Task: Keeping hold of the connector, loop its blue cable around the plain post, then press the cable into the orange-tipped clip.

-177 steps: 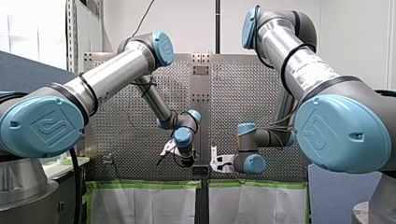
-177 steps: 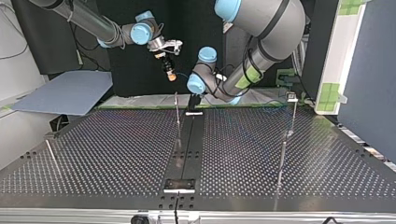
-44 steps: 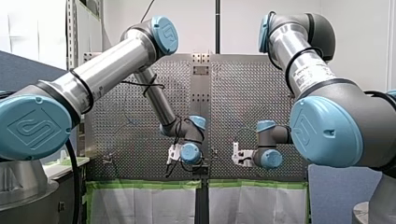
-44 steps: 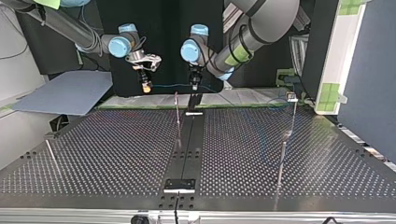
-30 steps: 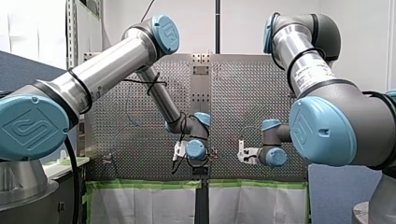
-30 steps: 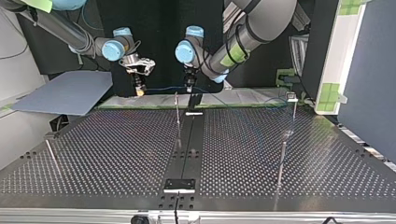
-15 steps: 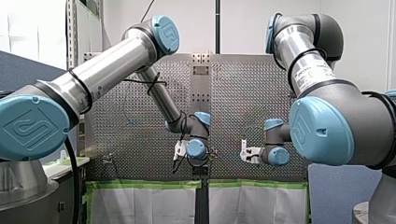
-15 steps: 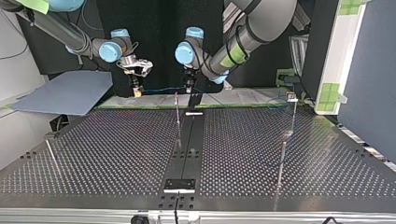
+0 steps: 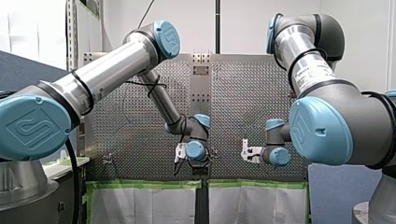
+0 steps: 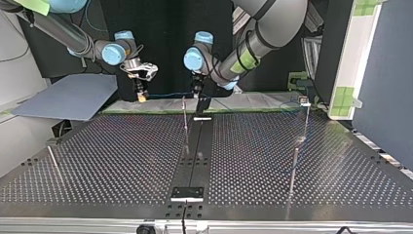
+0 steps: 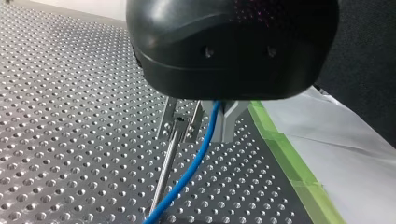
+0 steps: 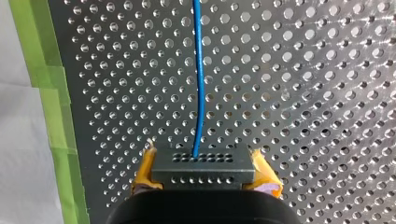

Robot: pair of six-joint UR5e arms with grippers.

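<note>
My right end effector [image 12: 203, 176] is clenched on the dark connector [image 12: 201, 161], with its yellow pads [image 12: 145, 170] pressed against the block's two ends. The blue cable [image 12: 200, 84] leaves the connector's top face and runs straight ahead over the perforated desk [image 12: 303, 93]. A strip of green tape [image 12: 51, 107] lines the desk's edge beside it. In the left wrist view, my left end effector [image 11: 205, 135] is grasping the same cable between its metal fingers [image 11: 229, 123]. From there the cable drops in a curve toward the desk. The plain post [image 11: 166, 172], a thin metal rod, stands just beside the cable under the fingers. In the top view, the cable stretches level between the two end effectors above the desk's far edge. The post's top is close under that span, but I cannot tell whether the two touch.
</note>
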